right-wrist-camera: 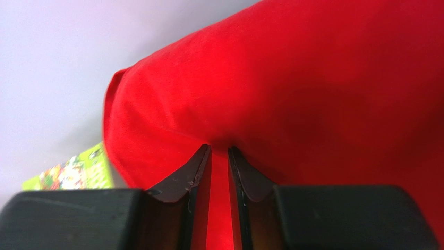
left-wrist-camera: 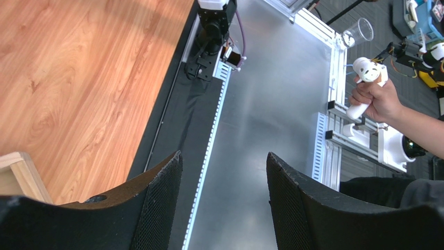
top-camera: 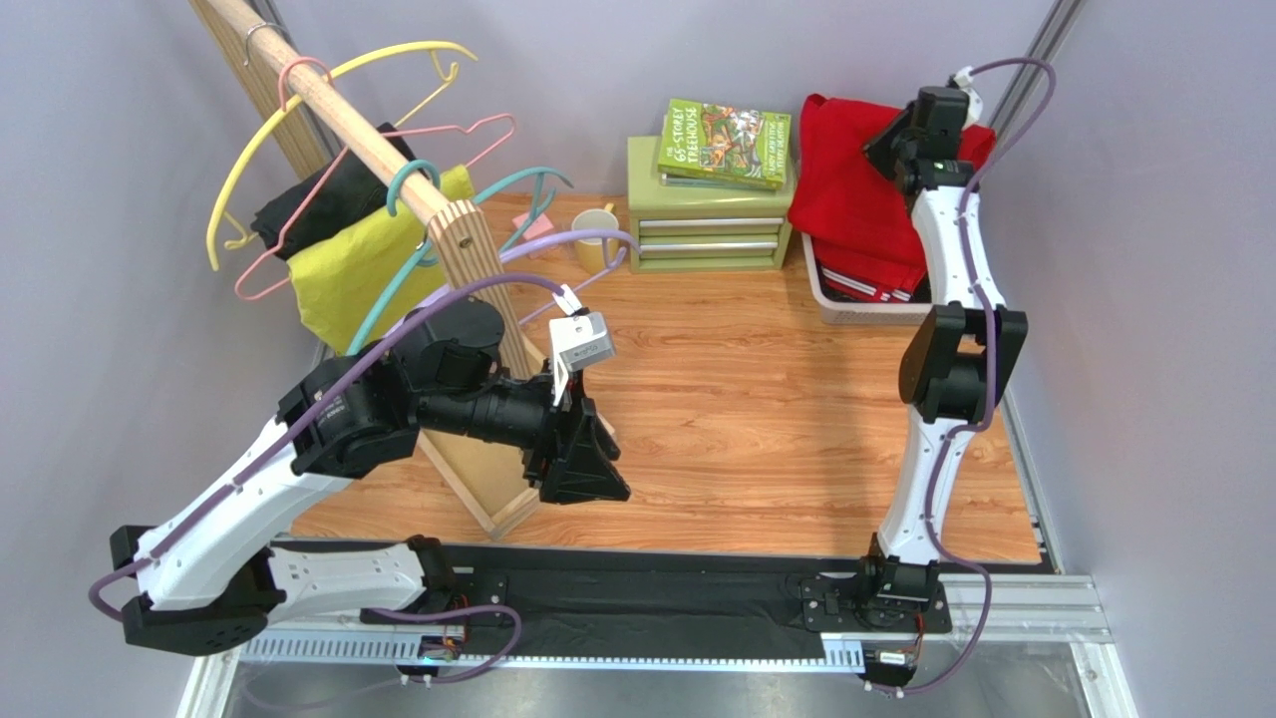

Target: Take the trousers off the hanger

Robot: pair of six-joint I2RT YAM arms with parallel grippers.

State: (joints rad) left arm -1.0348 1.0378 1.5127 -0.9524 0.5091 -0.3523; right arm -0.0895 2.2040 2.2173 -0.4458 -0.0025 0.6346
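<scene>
The red trousers (top-camera: 842, 202) lie bunched at the back right, draped over a white basket (top-camera: 833, 304). My right gripper (top-camera: 896, 150) is on top of them; in the right wrist view its jaws (right-wrist-camera: 219, 151) are nearly closed with the red cloth (right-wrist-camera: 312, 78) beyond them. A black garment (top-camera: 333, 199) hangs on a pink hanger (top-camera: 487, 135) on the wooden rod (top-camera: 322, 97); no splatter shows from here. My left gripper (top-camera: 587, 476) is open and empty, high beside the rack; in the left wrist view (left-wrist-camera: 224, 161) it faces the table's near edge.
A yellow-green cloth (top-camera: 360, 267) hangs on a teal hanger (top-camera: 524, 183). Empty yellow (top-camera: 382, 63) and purple (top-camera: 577, 247) hangers share the rod. A green drawer box (top-camera: 704, 222) with a book (top-camera: 727, 142) and a cup (top-camera: 595, 232) stand at the back. The rack's wooden upright (top-camera: 487, 344) is next to my left arm.
</scene>
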